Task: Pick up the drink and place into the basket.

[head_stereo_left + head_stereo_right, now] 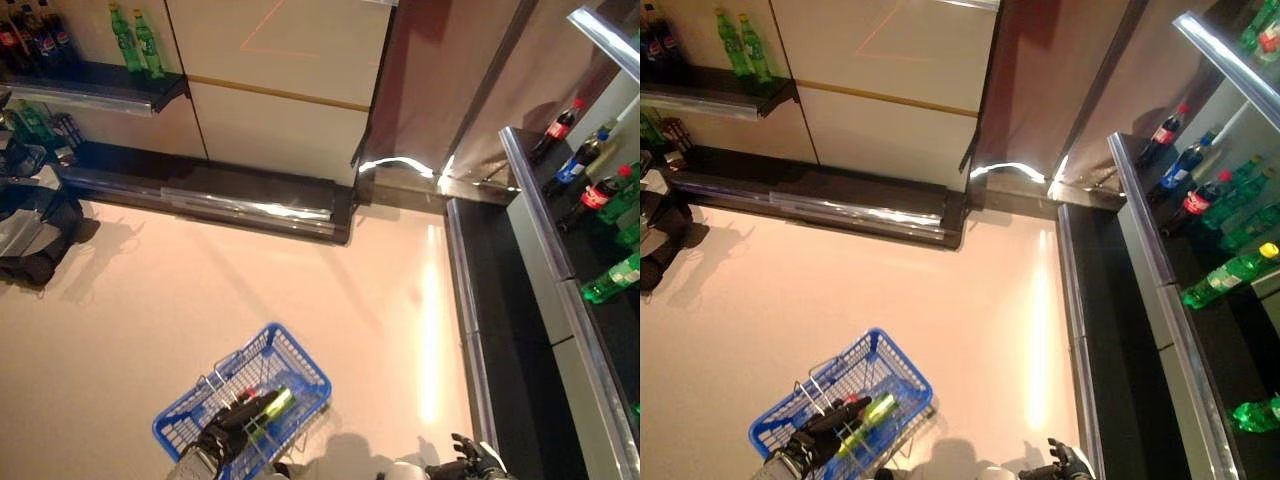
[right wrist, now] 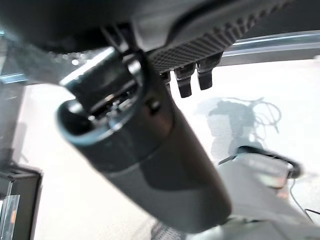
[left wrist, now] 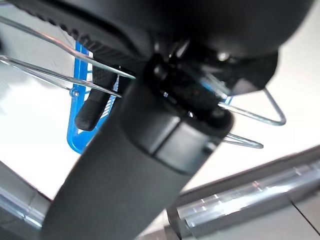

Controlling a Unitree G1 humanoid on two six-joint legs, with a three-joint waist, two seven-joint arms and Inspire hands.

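My left hand (image 1: 222, 435) has its fingers curled round the wire handles of the blue basket (image 1: 285, 362), where the green drink bottle (image 1: 270, 405) lies (inside). Right hand (image 1: 470, 462) hangs loose, fingers apart.

The right hand (image 1: 470, 462) is cut off by the lower edge (fingers unreadable); the left hand (image 1: 225, 432) hides part of the bottle (image 1: 268, 407) in the basket (image 1: 290, 355).

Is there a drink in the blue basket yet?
Yes. A green bottle lies on its side inside the blue basket, beside the left robot hand holding its wire handles.
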